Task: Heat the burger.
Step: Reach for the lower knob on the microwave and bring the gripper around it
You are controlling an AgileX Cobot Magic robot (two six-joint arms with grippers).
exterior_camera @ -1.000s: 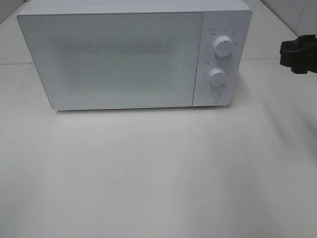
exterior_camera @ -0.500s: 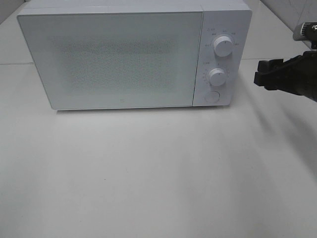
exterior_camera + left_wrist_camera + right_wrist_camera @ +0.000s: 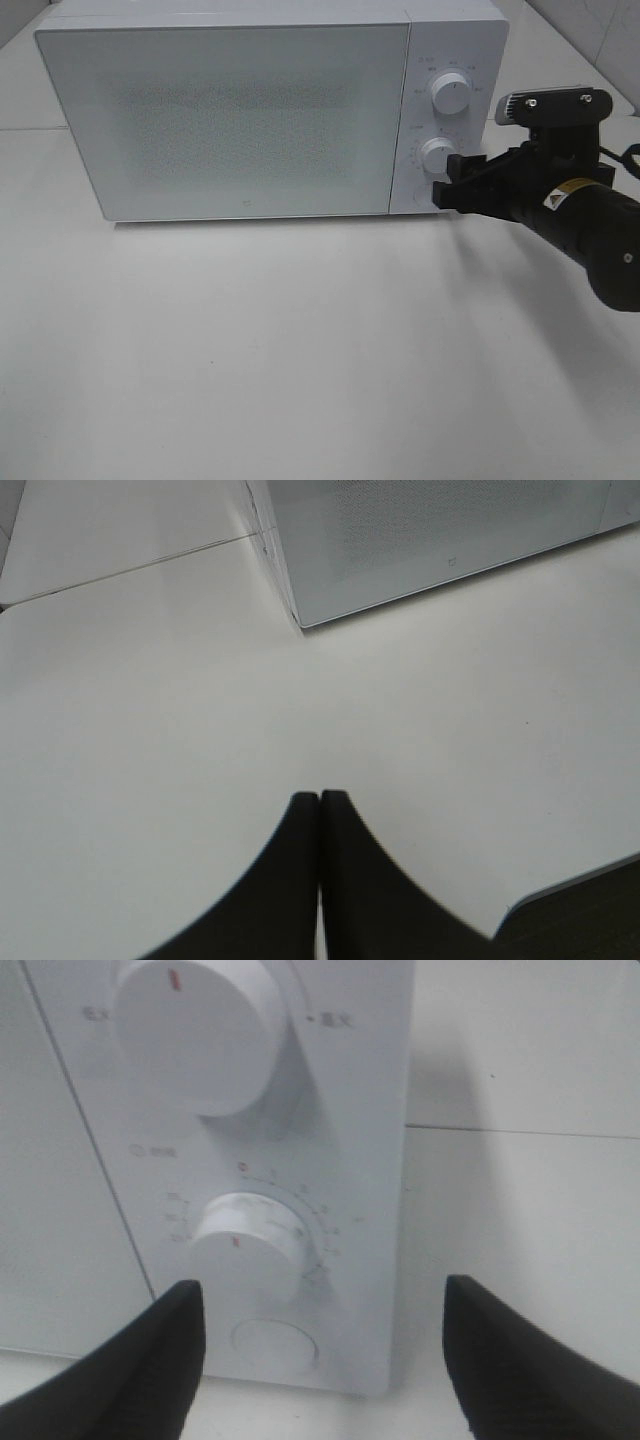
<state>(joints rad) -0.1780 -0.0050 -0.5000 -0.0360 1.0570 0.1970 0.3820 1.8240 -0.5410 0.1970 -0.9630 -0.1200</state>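
The burger is out of view. The white microwave [image 3: 230, 120] stands at the back of the table with its door shut. My right gripper [image 3: 447, 180] is open, right in front of the control panel at the lower knob [image 3: 437, 153]. In the right wrist view the open gripper [image 3: 325, 1305] has its fingers [image 3: 150, 1360] on either side of the lower knob [image 3: 245, 1245] and the round button [image 3: 275, 1345], with nothing held. The upper knob [image 3: 195, 1030] sits above them. My left gripper [image 3: 319, 805] is shut and empty over the bare table, near the microwave's corner [image 3: 300, 620].
The white table [image 3: 300, 340] stretches in front of the microwave. A seam in the tabletop runs behind the microwave's right side [image 3: 520, 1132]. The table's edge [image 3: 570, 885] shows in the left wrist view.
My right arm has come in from the right edge of the exterior view, leftward and down, to the microwave's control panel. Its jaws have stayed open. The microwave has not moved.
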